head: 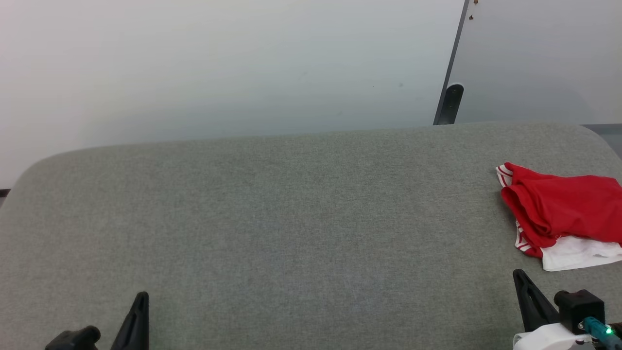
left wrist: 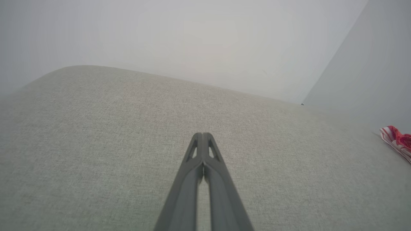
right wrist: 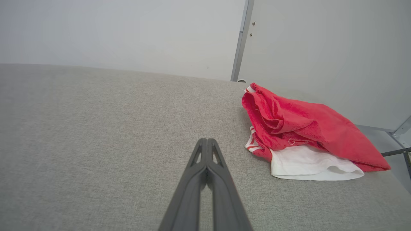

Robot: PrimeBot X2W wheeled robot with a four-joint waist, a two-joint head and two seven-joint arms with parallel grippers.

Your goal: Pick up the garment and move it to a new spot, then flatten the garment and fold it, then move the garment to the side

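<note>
The garment (head: 559, 209) sits way over at 3 o'clock on the bench (head: 291, 218), right by the edge, bunched into a loose heap. It's a red knit with a slightly pebbly, mesh-like surface in the right wrist view, folded over itself in soft rolls. A white fabric part (head: 578, 253) sticks out flat from under the red at the heap's 6 o'clock side, smoother and thinner looking. Red-and-white striped trim (head: 504, 174) peeks out at the heap's 10 o'clock corner and again lower down around 7 o'clock. The way it's crumpled, no lettering can be read.

The bench is padded, covered in a grey-green woven cloth with a fine heathered weave, and its far corners are rounded off. Behind it is a plain pale wall (head: 218, 63) with a dark narrow strip (head: 457, 48) running up at about 1 o'clock.

The left hand (head: 142, 297) is down at 7 o'clock in the head view, its two long dark fingers clenched together to a single point, nothing between them. It's well apart from the garment, over bare fabric.

The right hand (head: 517, 274) is at 5 o'clock, also clenched tight and empty, fingers matte dark plastic with triangular cut-outs near the tips. The garment lies near it, at roughly its 1 o'clock, not touching. A small green light (head: 607, 331) glows on that wrist.
</note>
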